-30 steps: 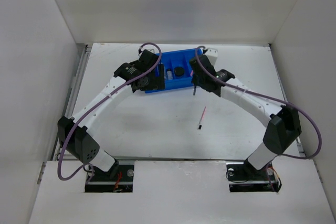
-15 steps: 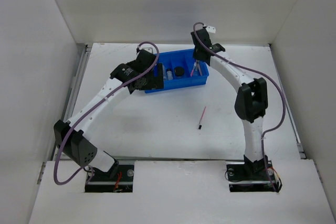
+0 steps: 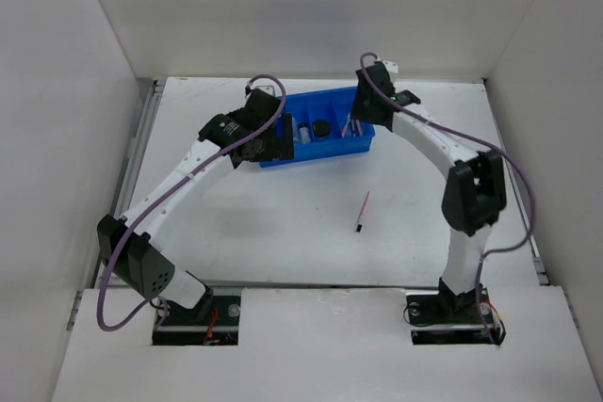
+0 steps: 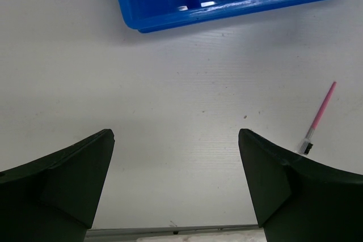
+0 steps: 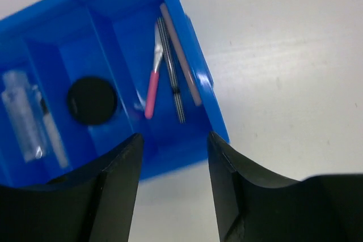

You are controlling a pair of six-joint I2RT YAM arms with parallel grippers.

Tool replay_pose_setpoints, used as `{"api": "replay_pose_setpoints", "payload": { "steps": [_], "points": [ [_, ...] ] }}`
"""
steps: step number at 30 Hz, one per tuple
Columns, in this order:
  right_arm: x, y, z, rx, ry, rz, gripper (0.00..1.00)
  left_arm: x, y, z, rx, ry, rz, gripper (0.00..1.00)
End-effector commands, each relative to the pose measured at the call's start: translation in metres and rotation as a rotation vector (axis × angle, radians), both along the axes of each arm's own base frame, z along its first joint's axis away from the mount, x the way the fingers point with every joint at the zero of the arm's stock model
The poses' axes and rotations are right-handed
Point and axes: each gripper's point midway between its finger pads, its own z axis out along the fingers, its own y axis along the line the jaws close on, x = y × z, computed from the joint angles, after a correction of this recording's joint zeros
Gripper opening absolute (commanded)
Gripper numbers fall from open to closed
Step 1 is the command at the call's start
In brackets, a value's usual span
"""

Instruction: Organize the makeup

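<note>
Makeup sits mostly in the blue divided plastic tray (image 5: pixel 173 154) at the far side of the white worktop (image 3: pixel 283 233). In its end compartment lie a pink pencil (image 5: pixel 152 92), a dark striped pencil (image 5: pixel 170 77) and a pale stick (image 5: pixel 180 55) along the wall. The round black jar (image 5: pixel 92 101) is in the next compartment, a small clear bottle (image 5: pixel 22 120) beyond it. The right gripper (image 5: pixel 173 191) hovers over the tray, released and empty. The left gripper (image 4: pixel 176 179) is spread wide too, holding nothing, above bare worktop near the tray. One thin pink pencil with a dark tip (image 4: pixel 319 118) lies on the worktop, well apart from the tray
</note>
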Motion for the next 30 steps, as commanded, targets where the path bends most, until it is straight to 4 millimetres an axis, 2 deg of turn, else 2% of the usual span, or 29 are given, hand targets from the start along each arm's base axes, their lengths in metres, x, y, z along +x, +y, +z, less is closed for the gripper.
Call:
{"api": "replay_pose_setpoints", "payload": {
  "steps": [1,2,3,4,5,6,8,9,11,12,16,20,24,26,27,30],
  "points": [
    [-0.031,-0.006,0.061,0.156,-0.134,-0.014,0.55,0.002,0.002,-0.008,0.018,0.009,-0.004,0.89],
    [-0.055,-0.013,0.023,0.146,-0.052,-0.016,0.54,0.002,0.000,-0.012,0.016,0.022,-0.010,0.89],
    [-0.069,-0.015,0.033,0.192,-0.075,-0.023,0.54,0.004,-0.002,-0.011,0.011,0.014,-0.010,0.89],
    [-0.083,-0.018,0.021,0.200,-0.044,-0.023,0.54,0.003,-0.004,-0.011,0.003,0.020,-0.017,0.89],
    [-0.106,-0.021,-0.011,0.185,0.029,-0.022,0.54,0.005,-0.005,-0.010,-0.003,0.012,-0.018,0.89],
    [-0.117,-0.026,-0.010,0.198,0.027,-0.032,0.54,0.005,-0.005,-0.010,-0.003,0.012,-0.018,0.89],
    [-0.143,-0.018,-0.027,0.214,0.076,-0.022,0.54,0.006,-0.008,-0.009,-0.017,0.007,-0.024,0.89],
    [-0.161,-0.021,-0.047,0.202,0.122,-0.027,0.54,0.006,-0.008,-0.009,-0.017,0.007,-0.024,0.89],
    [-0.180,-0.021,-0.055,0.223,0.145,-0.042,0.54,0.006,-0.010,-0.012,-0.019,0.019,-0.031,0.89],
    [-0.197,-0.020,-0.069,0.231,0.181,-0.041,0.54,0.005,-0.012,-0.012,-0.026,0.024,-0.037,0.89],
    [-0.226,-0.012,-0.096,0.243,0.247,-0.010,0.54,0.005,-0.011,-0.012,-0.020,0.023,-0.044,0.89],
    [-0.235,0.007,-0.115,0.253,0.298,0.014,0.54,0.005,-0.011,-0.012,-0.020,0.023,-0.044,0.89],
    [-0.233,0.022,-0.119,0.265,0.299,0.031,0.54,0.005,-0.011,-0.012,-0.020,0.023,-0.044,0.89],
    [-0.234,0.026,-0.123,0.256,0.310,0.037,0.52,0.004,-0.011,-0.009,-0.025,0.015,-0.044,0.89],
    [-0.234,0.023,-0.131,0.235,0.323,0.026,0.51,0.004,-0.011,-0.009,-0.025,0.015,-0.044,0.89],
    [-0.233,0.019,-0.138,0.194,0.332,0.001,0.45,0.004,-0.011,-0.009,-0.025,0.015,-0.044,0.89]
  ]
}}
